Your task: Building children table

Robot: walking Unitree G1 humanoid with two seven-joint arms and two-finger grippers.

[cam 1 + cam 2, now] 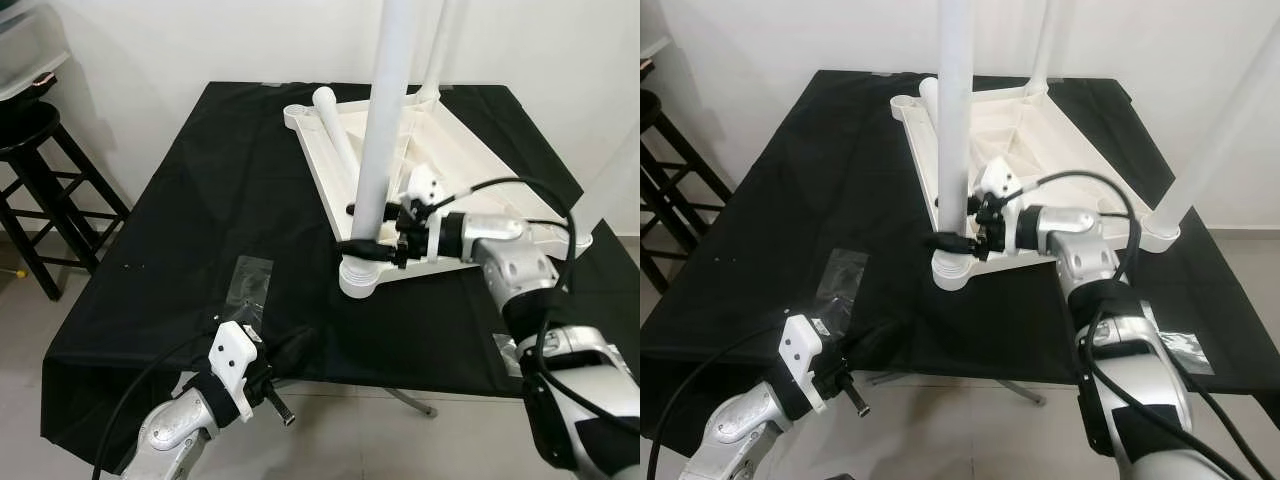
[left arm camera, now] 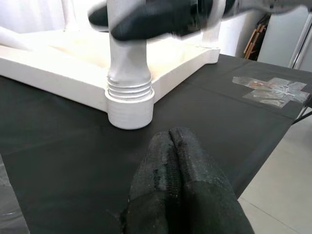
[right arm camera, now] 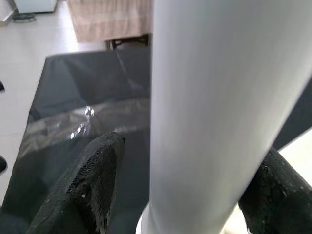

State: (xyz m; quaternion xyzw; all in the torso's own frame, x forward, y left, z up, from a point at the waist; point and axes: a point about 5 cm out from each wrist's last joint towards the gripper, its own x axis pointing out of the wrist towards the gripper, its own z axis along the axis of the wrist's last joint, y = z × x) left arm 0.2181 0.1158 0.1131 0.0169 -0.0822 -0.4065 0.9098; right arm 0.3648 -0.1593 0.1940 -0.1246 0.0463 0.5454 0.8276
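Open around white leg (image 1: 385, 130) (upright, threaded): right gripper (image 1: 372, 247).

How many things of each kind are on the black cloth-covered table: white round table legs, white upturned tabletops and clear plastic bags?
White round table legs: 4 (3 upright in corner sockets, 1 lying in the tabletop)
White upturned plastic tabletop: 1
Clear plastic bags: 2
Total: 7
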